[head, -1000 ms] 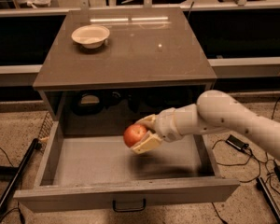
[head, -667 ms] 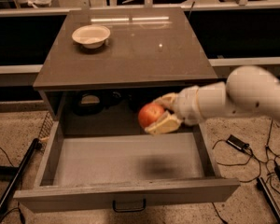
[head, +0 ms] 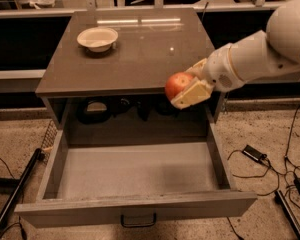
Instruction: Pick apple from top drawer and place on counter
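- Red-orange apple (head: 178,84) is pinched in the gripper (head: 184,87), off every surface, level with the front edge of the counter (head: 145,54) and near its right corner.
- Jaws are drawn in to the apple's width. The cream fingers (head: 194,94) press it, one pad under and in front of it, the other against its upper right side.
- I've got the white arm (head: 255,56) reaching in from the right, its big rounded joint up in the top right corner of my view.
- Below the apple, the top drawer (head: 140,204) is pulled well out, grey floor showing, and its dark handle (head: 138,219) faces me at the bottom.
- Apple hangs over the drawer's back right part, near the right wall and well above the floor of the box.
- Counter is glossy grey-brown, with light strips reflected at the far side. Its front edge runs right behind the apple from here, and I cannot tell whether the fruit is over the slab or just in front of it.
- White bowl (head: 97,38) sits at the far left of the counter, well apart from the gripper. Open slab lies between it and the right edge.
- Dark shapes (head: 97,111) sit in shadow inside the cabinet behind the drawer, too dim to name.
- Down on the speckled floor (head: 270,129), cables (head: 262,159) lie to the right of the drawer, and a dark bar (head: 17,189) runs along its left side.
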You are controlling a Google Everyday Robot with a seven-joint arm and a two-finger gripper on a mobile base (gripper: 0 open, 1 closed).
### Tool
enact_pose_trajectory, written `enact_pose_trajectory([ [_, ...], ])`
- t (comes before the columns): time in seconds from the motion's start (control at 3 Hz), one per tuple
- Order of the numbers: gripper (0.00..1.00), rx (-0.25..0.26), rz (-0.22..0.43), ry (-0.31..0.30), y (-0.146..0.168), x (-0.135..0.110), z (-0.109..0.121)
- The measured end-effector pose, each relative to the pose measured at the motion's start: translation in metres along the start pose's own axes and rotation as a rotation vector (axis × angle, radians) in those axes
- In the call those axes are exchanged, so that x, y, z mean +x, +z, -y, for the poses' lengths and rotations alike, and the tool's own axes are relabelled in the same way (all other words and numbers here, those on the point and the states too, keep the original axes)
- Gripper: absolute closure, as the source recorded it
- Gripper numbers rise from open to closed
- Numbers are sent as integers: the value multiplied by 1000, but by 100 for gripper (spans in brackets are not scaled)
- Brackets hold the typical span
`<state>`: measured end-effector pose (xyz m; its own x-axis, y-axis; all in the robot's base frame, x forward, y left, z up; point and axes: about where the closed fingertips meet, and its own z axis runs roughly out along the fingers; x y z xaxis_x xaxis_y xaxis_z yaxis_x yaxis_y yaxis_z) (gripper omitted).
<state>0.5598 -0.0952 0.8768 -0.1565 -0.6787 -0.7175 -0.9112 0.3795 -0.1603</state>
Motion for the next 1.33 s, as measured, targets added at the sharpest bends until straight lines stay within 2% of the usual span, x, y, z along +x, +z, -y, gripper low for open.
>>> enact_pose_trajectory([
  [0.33, 100, 1, -10, 73, 2, 1, 3],
  [0.67, 100, 1, -10, 73, 2, 1, 3],
  [1.0, 100, -8, -17, 59, 7, -20, 6],
  [1.33, 100, -23, -26, 70, 35, -68, 32],
])
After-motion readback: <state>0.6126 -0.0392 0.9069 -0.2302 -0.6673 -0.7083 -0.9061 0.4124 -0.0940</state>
